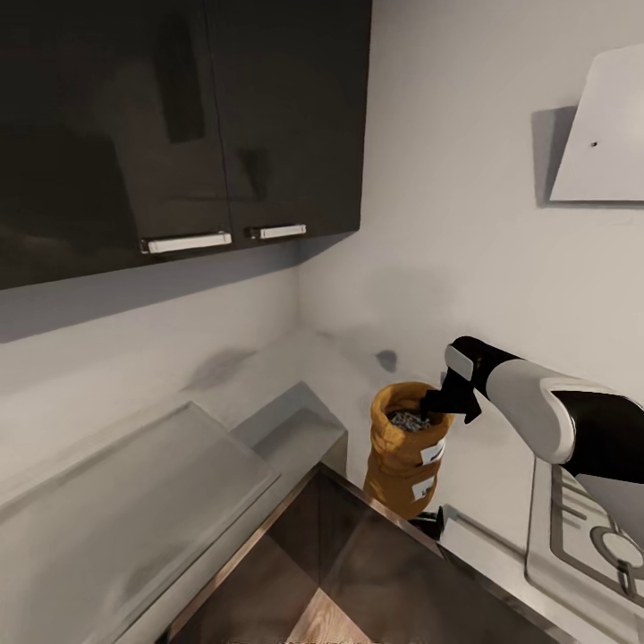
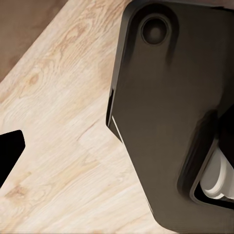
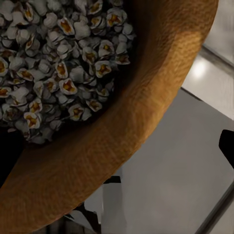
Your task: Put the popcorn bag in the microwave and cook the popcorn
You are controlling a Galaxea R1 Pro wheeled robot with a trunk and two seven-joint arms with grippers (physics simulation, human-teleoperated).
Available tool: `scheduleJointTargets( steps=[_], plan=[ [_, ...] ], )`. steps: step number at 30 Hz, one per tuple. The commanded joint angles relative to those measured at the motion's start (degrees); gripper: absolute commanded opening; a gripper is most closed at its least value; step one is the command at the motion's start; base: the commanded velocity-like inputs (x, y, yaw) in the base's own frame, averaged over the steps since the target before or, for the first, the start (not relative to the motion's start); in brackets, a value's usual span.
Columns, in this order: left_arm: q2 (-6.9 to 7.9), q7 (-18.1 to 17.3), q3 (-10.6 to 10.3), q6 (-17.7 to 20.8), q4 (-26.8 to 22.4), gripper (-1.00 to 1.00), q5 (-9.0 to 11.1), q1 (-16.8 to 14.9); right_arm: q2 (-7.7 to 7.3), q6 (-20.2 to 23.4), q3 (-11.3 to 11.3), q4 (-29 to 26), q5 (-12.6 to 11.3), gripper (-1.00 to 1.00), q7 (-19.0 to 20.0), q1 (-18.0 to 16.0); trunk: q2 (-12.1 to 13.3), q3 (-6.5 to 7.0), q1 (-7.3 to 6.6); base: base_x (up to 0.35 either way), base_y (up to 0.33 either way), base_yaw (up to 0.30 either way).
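At the far left of the head view hung dark glossy wall cabinets (image 1: 179, 125) with two pale handles, and below them ran the grey countertop (image 1: 134, 501), its dark cabinet front (image 1: 358, 572) dropping away toward wood flooring. Further right the popcorn bag (image 1: 404, 456) stood on the countertop near its edge, upright, with its white label tags facing the camera and the popcorn (image 1: 410, 420) showing grey-white in its mouth. The right gripper (image 1: 444, 402) sat at the bag's rolled rim, open wide around it, though the head view did not make the fingers' spread plain; the right wrist view looked straight down on the tan rim (image 3: 146, 122) and the puffed kernels (image 3: 63, 63), one dark fingertip at each edge of the picture. At the far right lay part of a hob (image 1: 581, 537) beneath a white hood (image 1: 604, 134). The left wrist camera showed wood floor (image 2: 58, 122) and a dark part of the robot's body (image 2: 165, 122), so that hand's opening could not be told. By my judgement the pickup was not yet done; carrying the bag to the microwave, loading it and heating all remained.
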Motion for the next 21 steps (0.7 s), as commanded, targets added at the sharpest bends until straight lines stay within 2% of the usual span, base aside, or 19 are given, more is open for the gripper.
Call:
scheduleJointTargets(
  steps=[1,21],
  plan=[
    [-0.01,0.1,0.2,0.0,-0.1,1.0,0.1,0.0,-0.01,0.0,-0.2,0.1,-0.3,1.0,-0.5,-0.1,-0.1,-0.22,0.04,0.005,-0.001,0.0],
    [-0.01,0.1,0.3,0.1,-0.1,1.0,0.1,0.0,-0.01,0.0,-0.2,0.1,-0.3,1.0,-0.5,-0.1,-0.1,-2.05,0.04,0.0,0.0,0.0]
  ],
)
